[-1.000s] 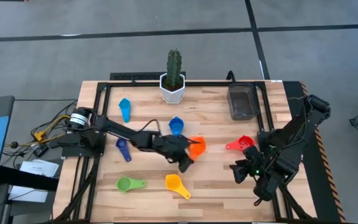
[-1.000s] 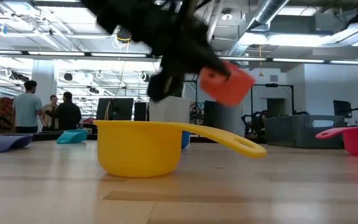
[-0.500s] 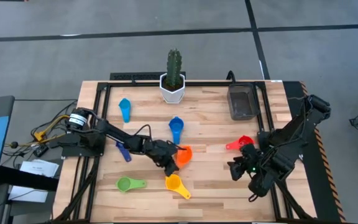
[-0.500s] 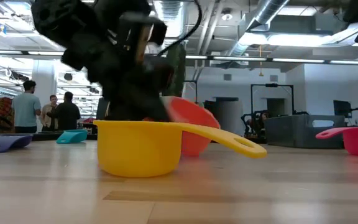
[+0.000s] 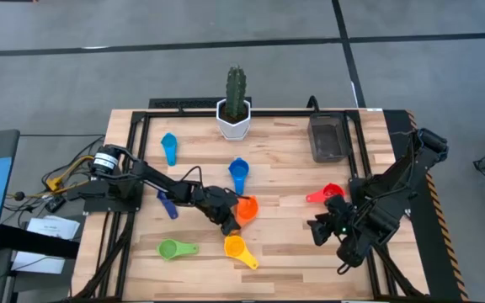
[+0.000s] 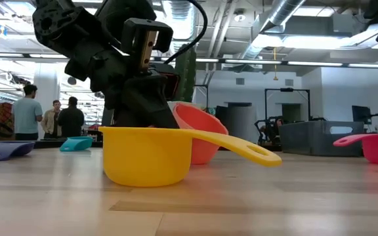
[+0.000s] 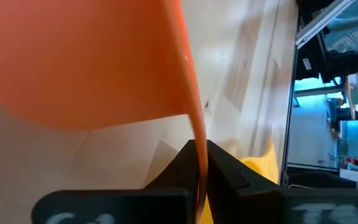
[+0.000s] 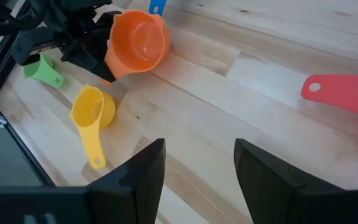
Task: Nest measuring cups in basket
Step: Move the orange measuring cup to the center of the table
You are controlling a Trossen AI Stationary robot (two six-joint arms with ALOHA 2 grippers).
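My left gripper (image 5: 231, 216) is shut on the orange measuring cup (image 5: 247, 208) near the table's middle, just behind the yellow cup (image 5: 237, 249). The orange cup lies tipped, its mouth (image 8: 143, 41) facing up and toward the right arm. Loose on the wood lie the green (image 5: 175, 249), dark blue (image 5: 167, 204), light blue (image 5: 169, 147), blue (image 5: 238, 172) and red (image 5: 327, 194) cups. The basket (image 5: 328, 137) stands at the far right. My right gripper (image 8: 197, 165) hangs open above the wood near the red cup. My left gripper pinches the orange cup's flat handle (image 7: 199, 163) between its two fingers (image 7: 225, 168); the handle shows edge-on between them. The fingers come from the table's left, slanting down. The bowl (image 6: 201, 134) sits tilted, low at the table; whether it touches the wood I cannot tell.
A white pot with a cactus (image 5: 235, 118) stands at the far middle. A black frame (image 5: 141, 126) runs round the tabletop. People stand in the room beyond the table (image 6: 51, 117). Bare wood lies between the orange and red cups (image 5: 289, 219).
My left gripper has come down and toward the table's near left with the orange cup, staying shut on it. The cup, which hung clear above the table, now sits low just behind the yellow cup and has tipped.
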